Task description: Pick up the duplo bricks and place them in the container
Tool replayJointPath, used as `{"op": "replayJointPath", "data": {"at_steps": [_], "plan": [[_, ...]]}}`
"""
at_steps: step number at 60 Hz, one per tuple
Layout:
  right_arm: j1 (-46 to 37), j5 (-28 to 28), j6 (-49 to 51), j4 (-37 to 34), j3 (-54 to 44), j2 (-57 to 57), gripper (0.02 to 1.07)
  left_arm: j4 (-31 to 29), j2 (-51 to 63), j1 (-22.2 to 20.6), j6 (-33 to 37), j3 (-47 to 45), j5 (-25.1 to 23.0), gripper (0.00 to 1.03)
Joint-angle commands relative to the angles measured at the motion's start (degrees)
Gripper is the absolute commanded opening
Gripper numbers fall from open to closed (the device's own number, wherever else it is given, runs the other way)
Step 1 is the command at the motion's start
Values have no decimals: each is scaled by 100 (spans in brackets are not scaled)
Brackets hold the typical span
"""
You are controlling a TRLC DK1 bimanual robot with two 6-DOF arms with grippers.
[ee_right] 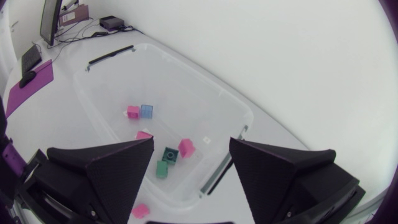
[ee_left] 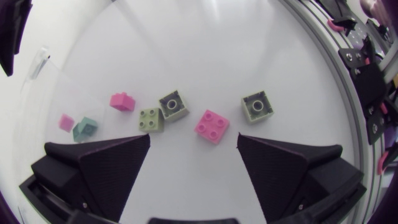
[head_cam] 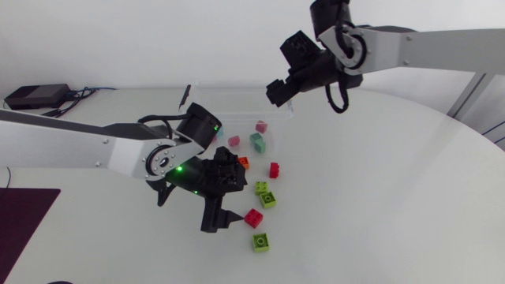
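Over the container [ee_right: 180, 93], right hand [ee_right: 191, 142] hangs open.

The left arm's tool [head_cam: 222, 219] hangs low over the bench [head_cam: 379, 197], fingers apart, just beside a red brick [head_cam: 253, 217]. A green brick [head_cam: 261, 241] lies near. The right arm's tool [head_cam: 278, 89] hovers over the clear container [head_cam: 229, 110], which holds a pink brick [head_cam: 261, 126] and a teal brick [head_cam: 257, 142].

White table [head_cam: 379, 181] w/ black box [head_cam: 35, 96] + cables [head_cam: 83, 92] back-left, dark purple mat [head_cam: 24, 225] front-left.
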State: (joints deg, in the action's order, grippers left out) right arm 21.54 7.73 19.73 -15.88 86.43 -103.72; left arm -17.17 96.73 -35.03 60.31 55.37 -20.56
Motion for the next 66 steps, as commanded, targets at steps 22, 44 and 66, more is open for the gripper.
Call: {"op": "replayJointPath", "data": {"at_steps": [22, 44, 66], "plan": [[-387, 475, 233, 393, -2702, 2225, 96, -1438, 944, -365, 1184, 1072, 166, 96], [-317, 555, 277, 524, -4055, 3016, 96, -2326, 1683, -470, 1580, 1933, 438, 93], [-387, 678, 383, 472, -5251, 4000, 96, -2704, 2043, -602, 1554, 2373, 509, 84]]}}
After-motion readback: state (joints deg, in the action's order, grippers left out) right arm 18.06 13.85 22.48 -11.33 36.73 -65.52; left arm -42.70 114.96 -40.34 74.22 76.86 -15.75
